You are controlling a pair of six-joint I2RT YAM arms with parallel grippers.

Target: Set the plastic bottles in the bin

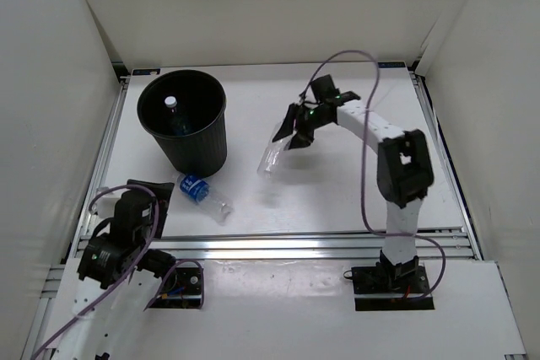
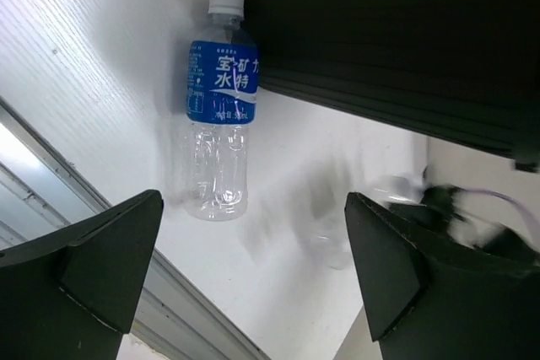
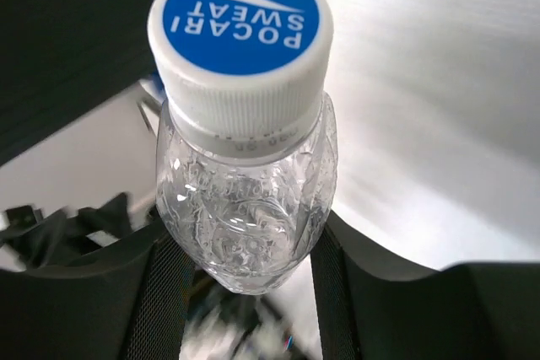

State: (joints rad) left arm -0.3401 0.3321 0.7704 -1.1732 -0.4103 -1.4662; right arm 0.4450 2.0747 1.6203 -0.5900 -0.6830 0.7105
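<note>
Clear plastic shows in the right pincer point(image 1: 294, 134). It is clenched on a plain bottle point(image 3: 245, 217) just under the cap and holds it up over the middle of the surface point(image 1: 337, 200). The bin point(image 1: 198, 145) stands at 10 o'clock with one bottle point(image 1: 173, 115) inside. A blue-label bottle point(image 2: 218, 124) lies at the bin's 5 o'clock. The left pincer point(image 2: 253, 208) is released, near it.

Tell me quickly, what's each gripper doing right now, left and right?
Left gripper: open, holding nothing.
Right gripper: closed on the clear plastic bottle with the blue-topped white cap.
</note>
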